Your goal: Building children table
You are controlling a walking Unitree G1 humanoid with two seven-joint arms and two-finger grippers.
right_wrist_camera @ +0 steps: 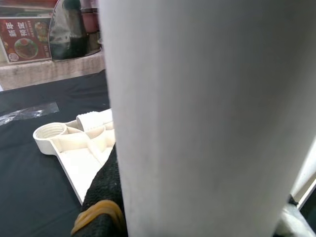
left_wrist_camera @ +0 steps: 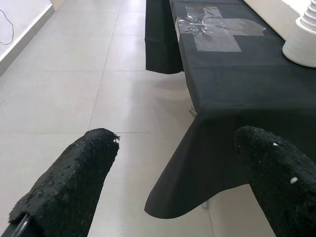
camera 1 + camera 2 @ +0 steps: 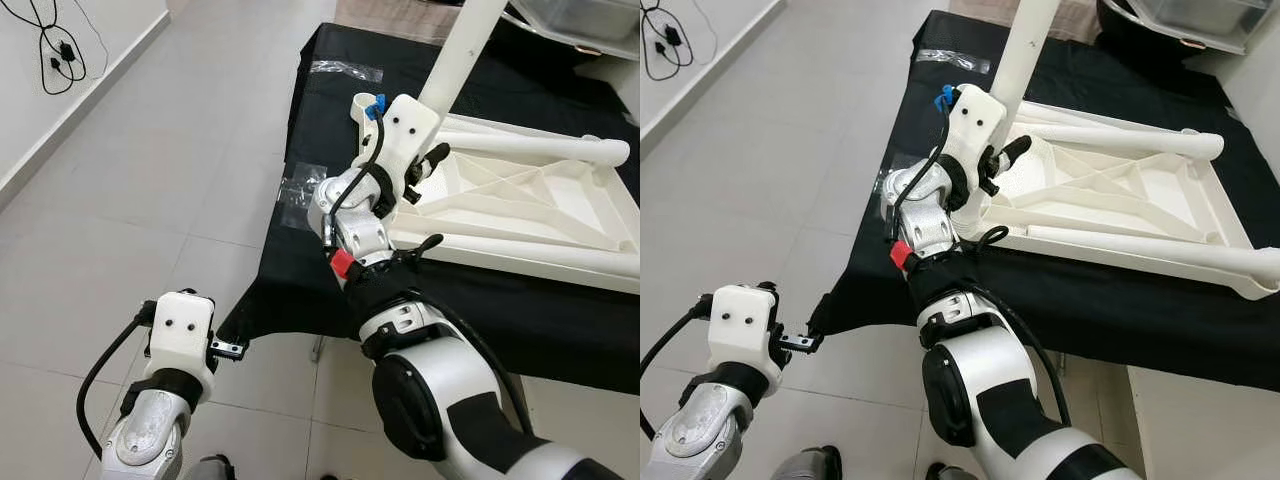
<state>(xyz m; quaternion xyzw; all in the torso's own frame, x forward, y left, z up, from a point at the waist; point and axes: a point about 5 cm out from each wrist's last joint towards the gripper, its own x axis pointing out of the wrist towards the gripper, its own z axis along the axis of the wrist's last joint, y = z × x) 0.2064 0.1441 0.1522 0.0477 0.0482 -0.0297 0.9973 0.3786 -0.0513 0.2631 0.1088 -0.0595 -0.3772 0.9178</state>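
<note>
A white plastic table top [image 3: 520,200] lies upside down on a black-clothed table [image 3: 500,310]. My right gripper [image 3: 425,165] is shut on a white table leg [image 3: 462,50] that stands upright over the top's near-left corner. Up close, the leg [image 1: 207,123] hides most of the wrist view, with one black finger [image 1: 101,197] pressed against it. A threaded corner socket [image 1: 49,132] sits beyond. A second leg [image 3: 540,148] lies across the top. My left gripper [image 2: 175,143] hangs open and holds nothing, low beside the cloth's hanging front corner [image 3: 235,325].
Strips of clear tape are stuck on the cloth's left side. A black cable [image 3: 60,50] rests by the wall at the far left. A clear bin [image 3: 590,20] stands at the back right. Pale tiled floor [image 3: 150,180] spreads to the left.
</note>
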